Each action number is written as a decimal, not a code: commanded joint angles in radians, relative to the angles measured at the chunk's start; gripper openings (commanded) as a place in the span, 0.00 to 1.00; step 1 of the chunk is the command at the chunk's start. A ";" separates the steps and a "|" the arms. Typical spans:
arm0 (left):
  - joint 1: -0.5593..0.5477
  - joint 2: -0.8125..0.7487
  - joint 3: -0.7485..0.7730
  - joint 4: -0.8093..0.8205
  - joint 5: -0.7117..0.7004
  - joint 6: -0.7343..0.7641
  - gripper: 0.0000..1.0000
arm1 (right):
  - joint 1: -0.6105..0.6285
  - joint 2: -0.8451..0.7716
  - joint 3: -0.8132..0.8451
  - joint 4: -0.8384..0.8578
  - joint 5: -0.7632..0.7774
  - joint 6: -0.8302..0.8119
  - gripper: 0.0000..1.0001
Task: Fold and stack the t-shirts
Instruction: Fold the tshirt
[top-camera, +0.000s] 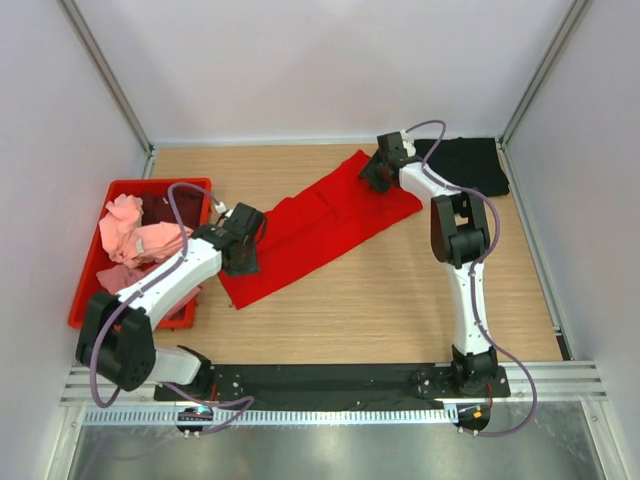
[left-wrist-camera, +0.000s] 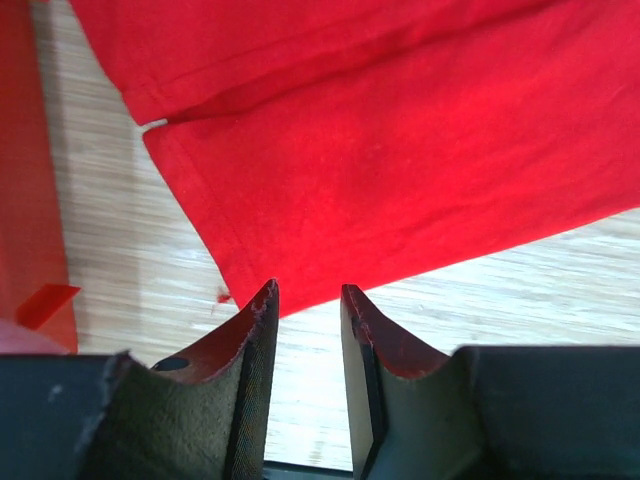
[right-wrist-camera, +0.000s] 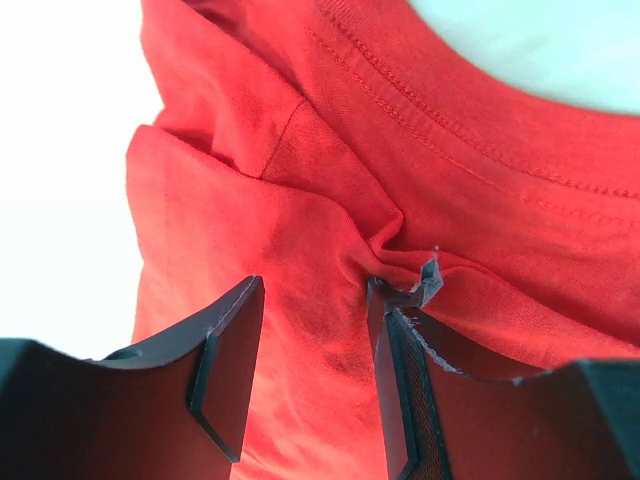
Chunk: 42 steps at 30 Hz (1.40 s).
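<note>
A bright red t-shirt (top-camera: 320, 225) lies stretched diagonally across the wooden table (top-camera: 380, 300) between 2 arms. The left claw (left-wrist-camera: 308, 290) hangs at the shirt's lower hem, jaws spread, only bare wood between them. The right claw (right-wrist-camera: 315, 285) sits on the cloth near the collar, jaws spread, with a pucker at 1 fingertip. A black t-shirt (top-camera: 470, 165) lies at the far right corner. Pink t-shirts (top-camera: 135, 240) fill a red crate (top-camera: 90, 300) on the left.

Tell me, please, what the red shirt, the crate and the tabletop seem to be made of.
Red shirt: soft matte knit, probably cotton; creases, stitched seams. Crate: likely rigid plastic; smooth straight walls. Tabletop: wood or laminate; pale grain lines.
</note>
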 joint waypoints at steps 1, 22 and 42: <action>-0.026 0.063 0.008 0.000 -0.010 0.022 0.32 | 0.023 0.103 0.073 0.098 -0.096 -0.072 0.53; -0.158 0.361 -0.011 0.138 0.022 -0.093 0.31 | -0.027 -0.504 -0.200 0.132 -0.240 -0.232 0.56; -0.480 0.318 -0.028 0.036 0.027 -0.365 0.30 | -0.131 -0.600 -0.686 0.255 -0.186 -0.125 0.55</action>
